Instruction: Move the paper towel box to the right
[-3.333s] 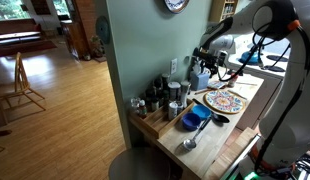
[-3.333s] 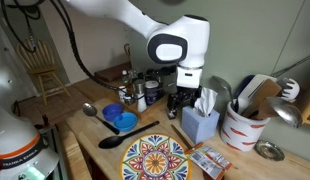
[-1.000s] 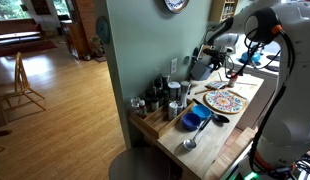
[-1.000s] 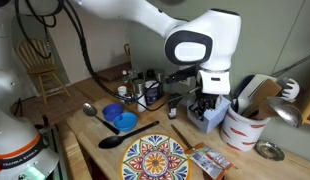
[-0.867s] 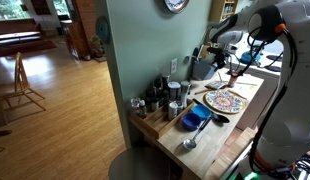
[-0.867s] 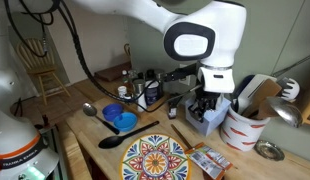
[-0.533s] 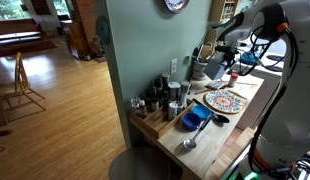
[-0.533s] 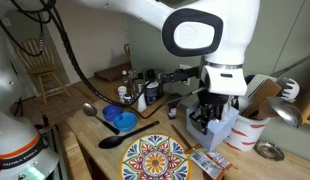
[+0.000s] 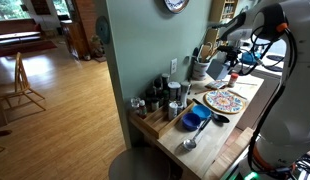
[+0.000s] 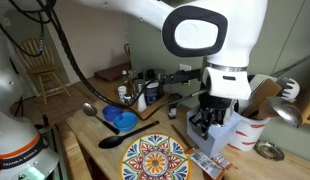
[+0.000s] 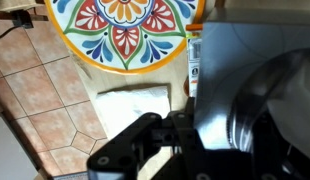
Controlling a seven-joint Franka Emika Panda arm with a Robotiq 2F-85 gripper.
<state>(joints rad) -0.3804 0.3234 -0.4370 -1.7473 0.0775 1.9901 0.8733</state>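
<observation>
Standing at the paper towel box [image 10: 232,128], near the table's back edge, the gripper [image 10: 207,122] is shut. The box hangs from the gripper near the crock [image 10: 253,130]; rightward travel could topple that crock.
</observation>
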